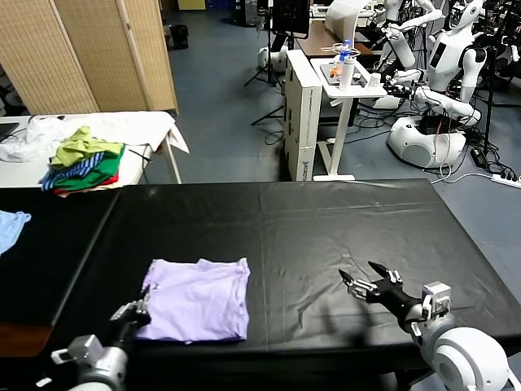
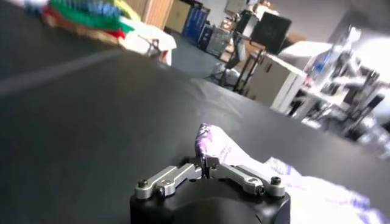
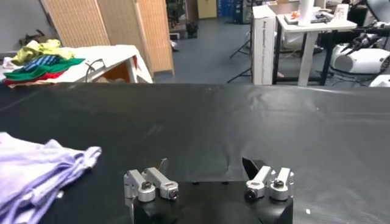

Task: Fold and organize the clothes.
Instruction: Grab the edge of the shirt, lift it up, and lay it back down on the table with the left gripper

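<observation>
The clothes, a pale lavender T-shirt (image 1: 198, 298), lie folded into a rough rectangle on the black table (image 1: 326, 228), near its front left. My left gripper (image 1: 142, 310) is at the shirt's left edge and is shut on a pinch of the fabric. In the left wrist view the jaws (image 2: 204, 164) meet on a raised fold of the T-shirt (image 2: 210, 141), where a purple-and-white print shows. My right gripper (image 1: 364, 280) hovers open over bare table to the right of the shirt, nothing between its fingers. In the right wrist view the gripper (image 3: 204, 165) is open and the T-shirt (image 3: 36, 170) lies well off to the side.
A pile of green, yellow and striped garments (image 1: 84, 161) sits on a white table at the back left. A light blue cloth (image 1: 11, 224) lies at the far left edge. White carts, cables and other robots (image 1: 444, 73) stand beyond the table.
</observation>
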